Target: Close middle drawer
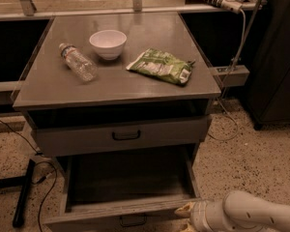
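The middle drawer (128,208) is pulled far out at the bottom of the view. Its deep plain box is empty, and its low grey front panel carries a small dark loop handle (133,221) at the bottom edge. My gripper (186,217) is at the end of the white arm (253,216) coming in from the bottom right. It sits right at the right end of the drawer's front panel. Whether it touches the panel does not show.
Above, the top drawer (123,135) stands slightly ajar under the cabinet top (135,83), which holds a white bowl (108,43), a lying plastic bottle (78,62) and a green chip bag (162,66). Cables and a black bar (23,192) lie on the floor at the left.
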